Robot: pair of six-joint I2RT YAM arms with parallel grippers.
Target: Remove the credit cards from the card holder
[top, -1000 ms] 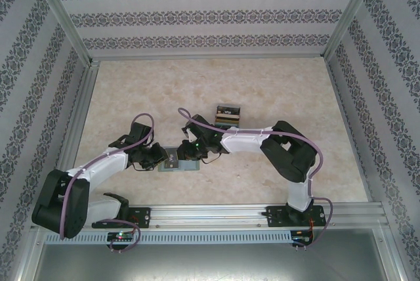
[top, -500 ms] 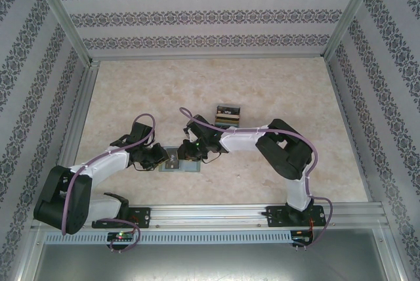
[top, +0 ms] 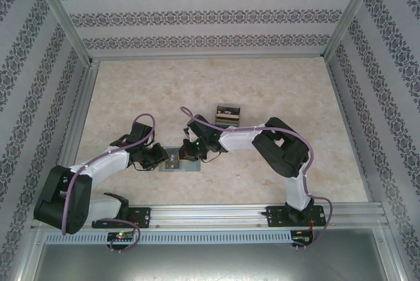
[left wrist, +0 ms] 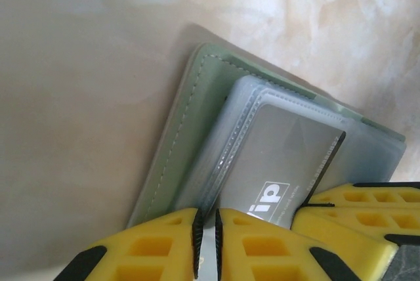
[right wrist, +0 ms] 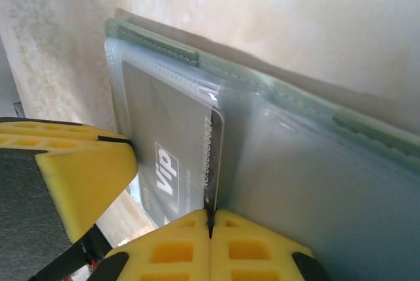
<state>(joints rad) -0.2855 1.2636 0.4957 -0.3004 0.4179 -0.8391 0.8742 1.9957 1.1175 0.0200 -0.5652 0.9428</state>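
Grey-blue holder [top: 172,163] lies flat on table [top: 295,97], near-centre, betw. both grippers. Left gripper [left wrist: 207,222] is nearly shut, seemingly clamped on holder's left end. Right gripper [right wrist: 210,218] is closed, pinching grey VIP card [right wrist: 164,130] by its right long edge. Card's short axis runs toward those fingers, so pull prob. goes straight back right, w/ left anchoring.
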